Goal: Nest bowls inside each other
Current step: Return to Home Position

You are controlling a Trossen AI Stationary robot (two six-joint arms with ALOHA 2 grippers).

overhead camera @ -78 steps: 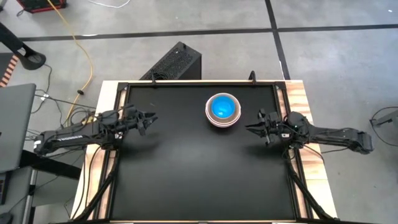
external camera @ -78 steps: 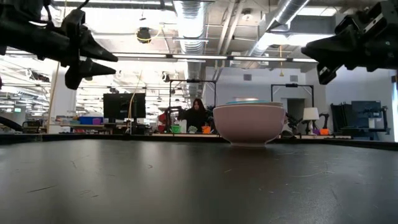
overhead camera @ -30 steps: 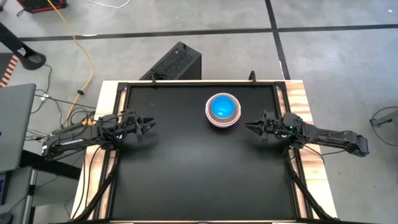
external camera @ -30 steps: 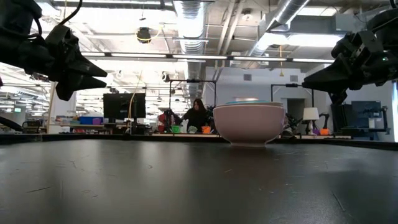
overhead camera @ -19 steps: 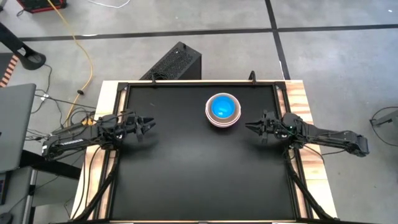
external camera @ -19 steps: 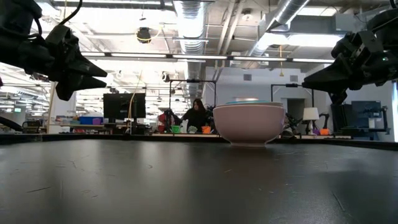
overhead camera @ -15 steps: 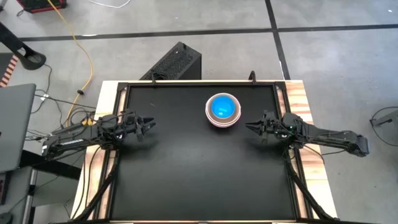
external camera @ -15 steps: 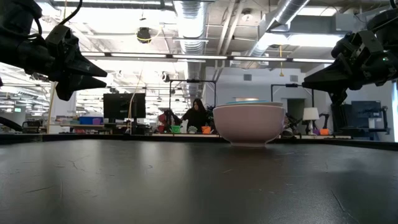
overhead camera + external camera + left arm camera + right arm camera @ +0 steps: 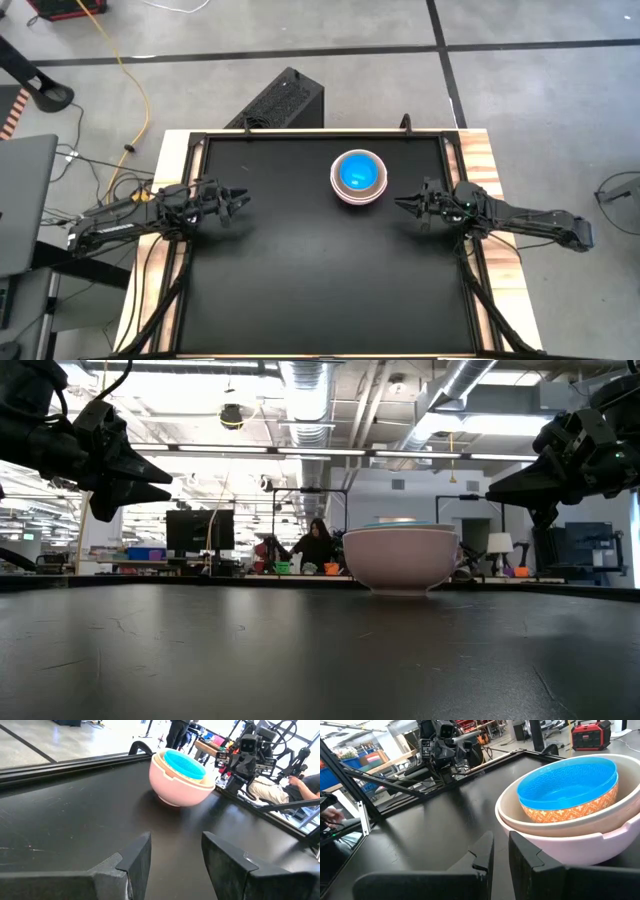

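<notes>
We have drawn both arms back and now hold steady: left gripper (image 9: pixel 245 196) empty, fingers apart; right gripper (image 9: pixel 399 205) empty, barely parted. The nested bowls (image 9: pixel 359 177) stand alone, so nesting looks finished.

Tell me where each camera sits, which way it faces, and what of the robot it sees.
High: overhead, straight down on the table; shows both arms, left gripper, right gripper.
Low: table height, level toward the room; both grippers hang above.
Left wrist: faces the bowls; own fingers.
Right wrist: close to the bowls; own fingers.
All four share the bowls.

Grey concrete floor (image 9: pixel 330 25), exposed ceiling ducts (image 9: pixel 305 385)
</notes>
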